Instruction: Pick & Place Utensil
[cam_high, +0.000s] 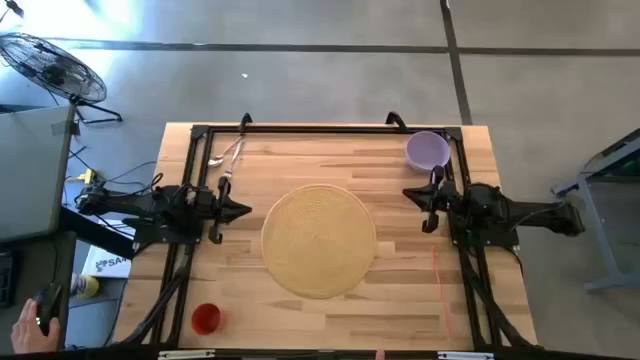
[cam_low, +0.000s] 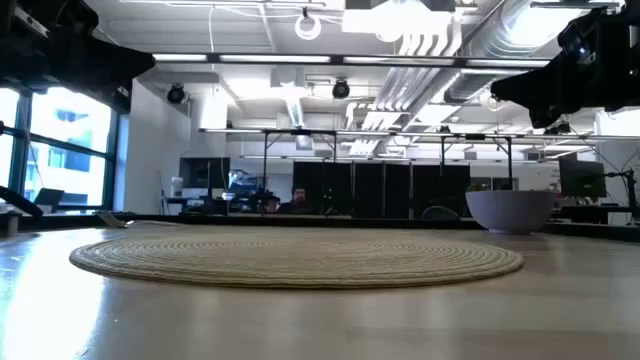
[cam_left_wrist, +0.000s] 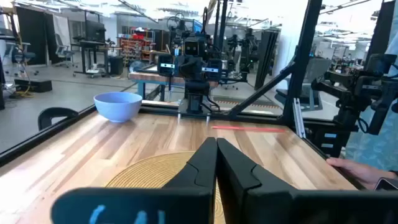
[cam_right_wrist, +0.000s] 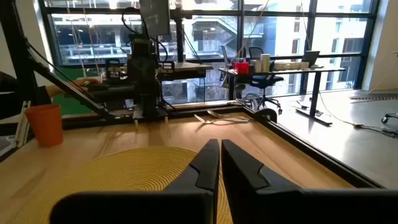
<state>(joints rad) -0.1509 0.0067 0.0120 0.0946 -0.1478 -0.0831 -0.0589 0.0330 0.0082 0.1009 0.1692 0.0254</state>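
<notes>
Metal utensils (cam_high: 228, 152) lie flat on the wooden table near its far left corner; the right wrist view shows them (cam_right_wrist: 214, 117) beyond the mat. A round woven placemat (cam_high: 318, 240) lies at the table's middle. My left gripper (cam_high: 246, 210) hovers shut at the mat's left edge, short of the utensils on their near side. My right gripper (cam_high: 408, 195) hovers shut at the mat's right edge. In each wrist view the fingers (cam_left_wrist: 216, 163) (cam_right_wrist: 220, 160) meet with no gap and nothing between them.
A lilac-blue bowl (cam_high: 428, 150) stands at the far right corner, just beyond the right arm. An orange-red cup (cam_high: 206, 318) stands near the left front corner. A thin red strip (cam_high: 436, 268) lies right of the mat. A person's hand (cam_high: 32, 316) shows off the table's left.
</notes>
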